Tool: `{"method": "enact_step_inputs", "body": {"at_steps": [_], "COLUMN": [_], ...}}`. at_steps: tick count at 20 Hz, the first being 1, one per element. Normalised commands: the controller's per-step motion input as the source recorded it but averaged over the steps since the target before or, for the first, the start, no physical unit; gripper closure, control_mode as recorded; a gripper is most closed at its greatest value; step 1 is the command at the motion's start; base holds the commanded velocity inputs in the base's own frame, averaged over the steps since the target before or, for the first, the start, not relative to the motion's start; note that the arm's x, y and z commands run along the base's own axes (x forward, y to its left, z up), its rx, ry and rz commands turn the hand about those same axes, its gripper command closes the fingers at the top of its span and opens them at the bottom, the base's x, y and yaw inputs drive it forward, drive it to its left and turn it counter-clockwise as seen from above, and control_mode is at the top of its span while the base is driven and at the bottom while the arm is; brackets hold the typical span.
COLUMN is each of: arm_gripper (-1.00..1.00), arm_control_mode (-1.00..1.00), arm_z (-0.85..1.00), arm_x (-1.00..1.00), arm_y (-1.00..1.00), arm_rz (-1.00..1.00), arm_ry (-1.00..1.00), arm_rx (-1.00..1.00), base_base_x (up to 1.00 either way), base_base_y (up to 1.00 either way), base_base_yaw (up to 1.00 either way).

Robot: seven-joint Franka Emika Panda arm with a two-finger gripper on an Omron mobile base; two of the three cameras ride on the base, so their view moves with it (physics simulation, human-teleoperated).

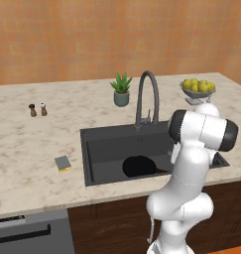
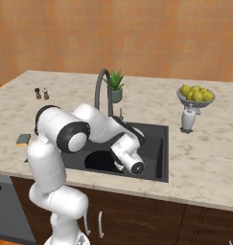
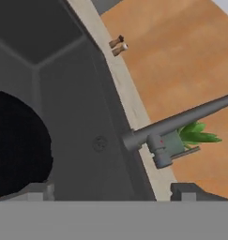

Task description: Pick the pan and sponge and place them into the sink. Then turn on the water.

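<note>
Two shakers [image 1: 37, 109] stand far left; plant [image 1: 121, 89] behind faucet [image 1: 147, 99]. Sink [image 1: 99, 149] holds pan [image 1: 139, 166]. Sponge [image 1: 63, 163] lies on counter [image 1: 23, 149]. Gripper [image 3: 115, 191] spread apart, inside sink.

A simulated home kitchen. A pale marbled counter [image 1: 28, 149] runs beneath an orange wall [image 1: 67, 34] and holds a dark grey recessed sink [image 1: 99, 149] with a tall arched faucet [image 1: 148, 94], over dark wood cabinets [image 2: 151, 220] and a grey appliance front with a black handle [image 1: 28, 235]. On the counter sit salt and pepper shakers [image 1: 37, 109], a small potted plant [image 1: 121, 89], a bowl of lemons [image 1: 198, 88] and a sponge [image 1: 63, 163].
</note>
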Motion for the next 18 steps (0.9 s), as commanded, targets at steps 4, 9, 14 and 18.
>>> {"method": "enact_step_inputs", "body": {"at_steps": [4, 9, 14, 18], "arm_gripper": [-1.0, -1.0, -1.0, -1.0], "arm_control_mode": [-1.0, -1.0, -1.0, -1.0], "arm_z": [1.0, 1.0, 1.0, 0.97], "arm_x": [-0.25, -0.48, -0.77, -0.95], "arm_y": [-0.18, -0.07, 0.0, 0.07], "arm_rz": [0.08, 0.01, -0.02, 0.0], "arm_ry": [0.0, -0.02, -0.12, -0.15], "arm_rx": [0.0, -0.03, -0.18, -0.24], "base_base_x": [0.0, 0.0, 0.0, 0.0], "base_base_y": [0.0, 0.0, 0.0, 0.0], "base_base_yaw": [0.0, 0.0, 0.0, 0.0]}}
